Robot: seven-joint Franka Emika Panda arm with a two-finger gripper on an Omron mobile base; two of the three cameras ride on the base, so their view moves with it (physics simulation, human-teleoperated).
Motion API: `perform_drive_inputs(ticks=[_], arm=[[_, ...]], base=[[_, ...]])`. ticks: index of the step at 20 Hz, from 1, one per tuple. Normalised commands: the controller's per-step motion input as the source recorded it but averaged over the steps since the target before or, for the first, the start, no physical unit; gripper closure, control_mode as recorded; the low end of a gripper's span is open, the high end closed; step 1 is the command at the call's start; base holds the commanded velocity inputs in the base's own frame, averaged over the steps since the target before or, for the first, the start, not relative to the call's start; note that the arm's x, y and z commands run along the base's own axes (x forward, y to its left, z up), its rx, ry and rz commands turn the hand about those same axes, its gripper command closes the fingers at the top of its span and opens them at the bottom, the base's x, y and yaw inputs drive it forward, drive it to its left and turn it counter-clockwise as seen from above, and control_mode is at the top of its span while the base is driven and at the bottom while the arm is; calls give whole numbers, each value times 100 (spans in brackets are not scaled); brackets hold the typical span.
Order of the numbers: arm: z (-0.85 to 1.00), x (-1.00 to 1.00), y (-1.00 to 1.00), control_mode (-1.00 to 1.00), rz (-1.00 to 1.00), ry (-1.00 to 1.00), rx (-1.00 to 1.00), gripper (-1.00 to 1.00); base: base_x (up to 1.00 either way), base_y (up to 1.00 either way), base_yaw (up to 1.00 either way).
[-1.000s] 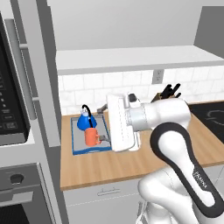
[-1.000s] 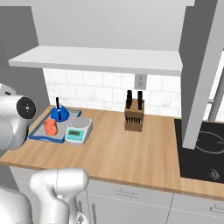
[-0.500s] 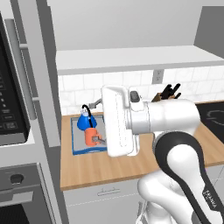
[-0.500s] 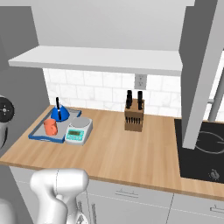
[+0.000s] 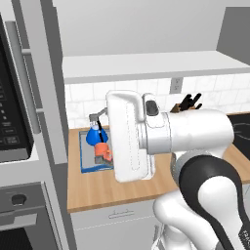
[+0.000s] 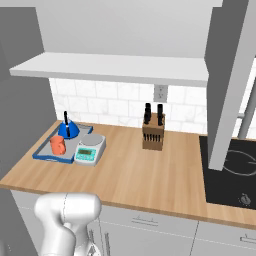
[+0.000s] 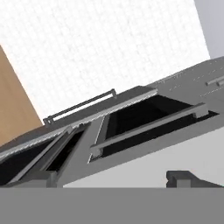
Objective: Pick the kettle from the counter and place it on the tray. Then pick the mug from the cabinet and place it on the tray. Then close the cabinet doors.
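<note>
Right base view: kettle (image 6: 67, 129), mug (image 6: 58, 145) on tray (image 6: 48, 156)

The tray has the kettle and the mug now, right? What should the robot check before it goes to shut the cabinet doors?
1. Kettle on the tray: ok.
2. Mug on the tray: ok, upright beside the kettle.
3. Scale clear of the tray: ok, it sits just beside it.
4. Claw empty: ok, nothing is between the fingers.
5. Cabinet doors open or shut: cannot tell from these pictures.
</note>
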Motion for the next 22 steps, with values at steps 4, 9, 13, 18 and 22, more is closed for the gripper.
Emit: perform_drive_inputs(ticks=[4,9,13,18,22], arm=[[34,-43,25,-100,3,-14,0,-100],[27,-43,23,-100,5,-31,-1,-100],[13,-16,41,-100,5,-31,-2,-100],[5,-1,64,-100,-2,-11,-2,-100],[0,-4,59,-100,-19,0,0,-100]], base=[[0,0,0],[0,0,0],[0,0,0],[0,0,0],[0,0,0]])
